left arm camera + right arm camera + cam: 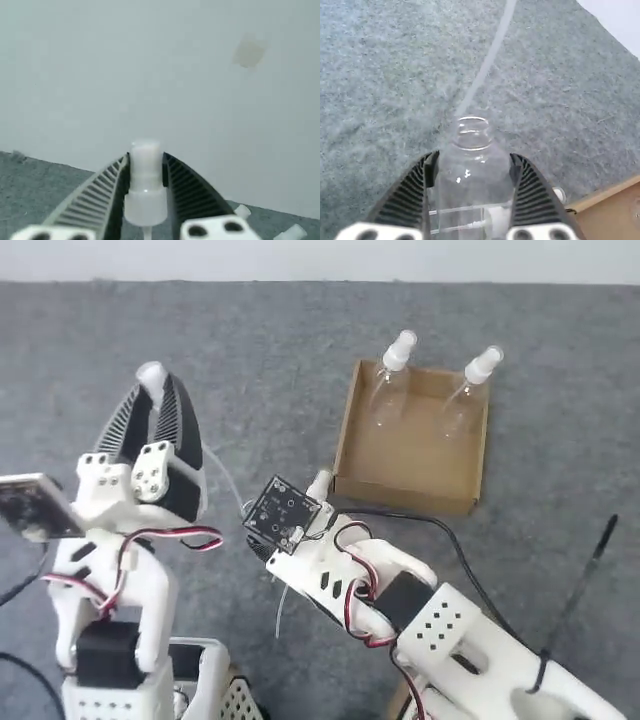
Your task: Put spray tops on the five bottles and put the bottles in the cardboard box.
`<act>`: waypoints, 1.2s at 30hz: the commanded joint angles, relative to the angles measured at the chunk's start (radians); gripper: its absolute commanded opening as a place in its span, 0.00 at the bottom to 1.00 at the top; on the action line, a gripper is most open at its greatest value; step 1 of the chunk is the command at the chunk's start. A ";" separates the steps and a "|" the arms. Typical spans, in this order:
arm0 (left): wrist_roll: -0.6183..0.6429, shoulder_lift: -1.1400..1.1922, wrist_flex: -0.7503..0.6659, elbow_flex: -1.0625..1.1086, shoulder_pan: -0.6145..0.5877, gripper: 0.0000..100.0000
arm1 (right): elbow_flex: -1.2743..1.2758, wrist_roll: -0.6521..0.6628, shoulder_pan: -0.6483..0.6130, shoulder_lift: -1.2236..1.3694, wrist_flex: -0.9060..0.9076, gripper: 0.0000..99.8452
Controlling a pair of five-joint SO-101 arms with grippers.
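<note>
My left gripper (152, 380) points level over the left of the table and is shut on a white spray top (151, 371). The left wrist view has the spray top (146, 185) pinched between the black fingers (95, 192), and its thin dip tube (228, 478) trails toward the right arm. My right gripper (472, 160) is shut on a clear bottle (470, 165) whose neck (471, 132) is uncapped. The dip tube (487, 60) runs down with its end close to that mouth. The bottle neck (318, 483) shows just left of the cardboard box (410, 485).
Two clear bottles with spray tops (398, 350) (483, 363) lie in the box, their tops over its far wall. A box corner (615, 200) sits beside the held bottle. Grey carpet covers the table, and a black cable (470, 570) runs behind the right arm.
</note>
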 commanded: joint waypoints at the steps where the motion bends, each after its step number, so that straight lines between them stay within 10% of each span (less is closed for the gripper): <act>1: -0.009 -0.011 -0.064 0.035 0.003 0.01 | -0.009 -0.012 0.008 -0.042 -0.024 0.01; 36: -0.066 -0.014 0.196 0.061 0.149 0.01 | 0.132 -0.192 0.099 -0.231 -0.193 0.01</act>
